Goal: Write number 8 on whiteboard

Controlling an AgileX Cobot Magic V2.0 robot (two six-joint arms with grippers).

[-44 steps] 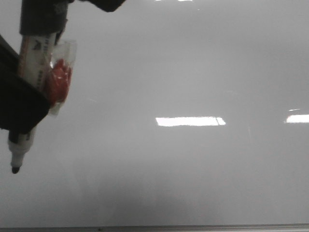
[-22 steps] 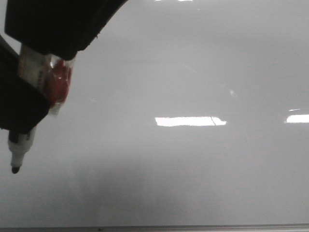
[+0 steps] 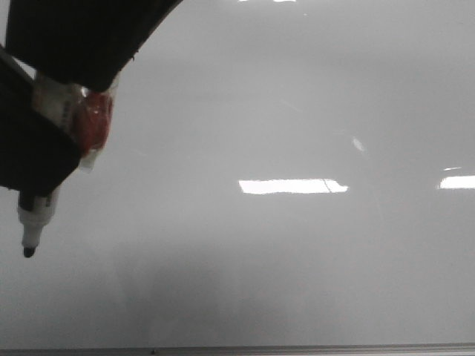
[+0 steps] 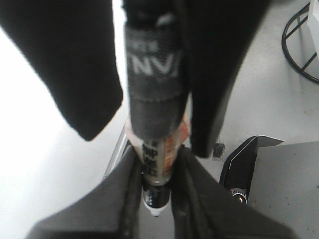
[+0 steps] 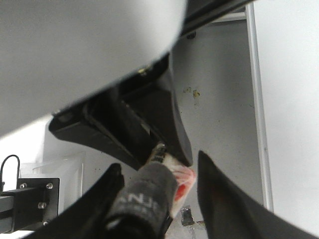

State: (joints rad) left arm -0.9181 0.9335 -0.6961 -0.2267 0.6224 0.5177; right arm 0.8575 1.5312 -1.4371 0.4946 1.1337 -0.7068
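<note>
1. Right, the whiteboard (image 3: 297,111) fills the front view, glossy pale grey, with a thin dark edge (image 3: 297,349) along the bottom.
2. A bright rectangular reflection (image 3: 293,186) sits on it right of centre.
3. Far over on the left side hangs the marker (image 3: 33,219), nearly upright, dark tip pointing down in front of the board's lower left part. Whether the tip touches the surface cannot be told.
4. In its own wrist view, the left gripper (image 4: 157,167) is pinching the marker's lower barrel, both fingers pressed against it and the nib poking out below.
5. A dark fabric band (image 4: 153,74) with pale lettering wraps the marker's upper end.
6. The right gripper (image 5: 158,167) straddles that wrapped end with its claw spread. One finger lies against the band and the other stands clear of it.
7. Beside the barrel, a red lump in clear wrapping (image 3: 93,122) is tucked against the marker, between the two dark grippers.
</note>
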